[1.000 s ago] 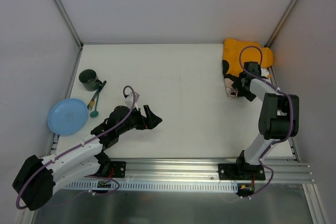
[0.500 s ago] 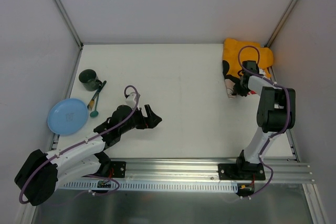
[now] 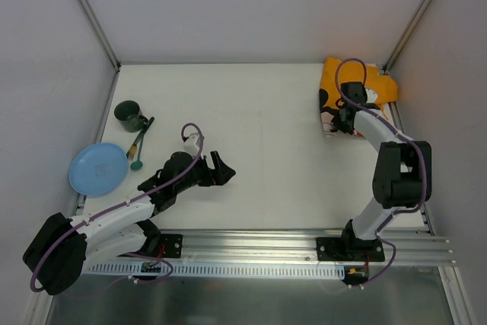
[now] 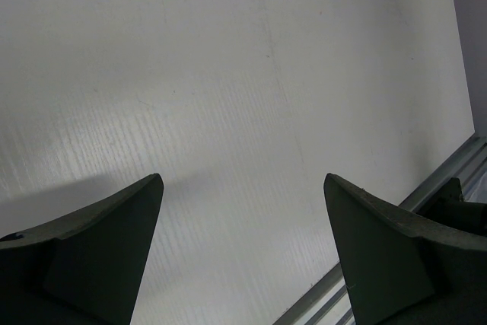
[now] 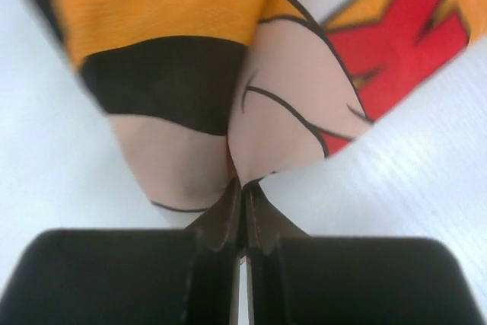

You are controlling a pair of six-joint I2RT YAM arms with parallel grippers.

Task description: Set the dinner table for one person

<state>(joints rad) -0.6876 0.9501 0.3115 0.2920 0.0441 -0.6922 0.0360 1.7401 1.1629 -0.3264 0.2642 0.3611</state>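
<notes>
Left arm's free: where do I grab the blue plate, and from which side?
Probably the rim of the blue plate, from above on its near right side, nearest the left pincer. It lies flat, so only the rim offers a hold; the wall crowds its left edge and utensils lie by its far right.

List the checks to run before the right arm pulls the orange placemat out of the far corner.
1. Right gripper shut on the placemat edge: ok.
2. Placemat lying flat: not ok, bunched up.
3. Depth of cloth pinched: cannot tell.
4. Left gripper open, empty, apart from the placemat: ok.
5. Blue plate, green mug and utensils out of the way at the left edge: ok.
</notes>
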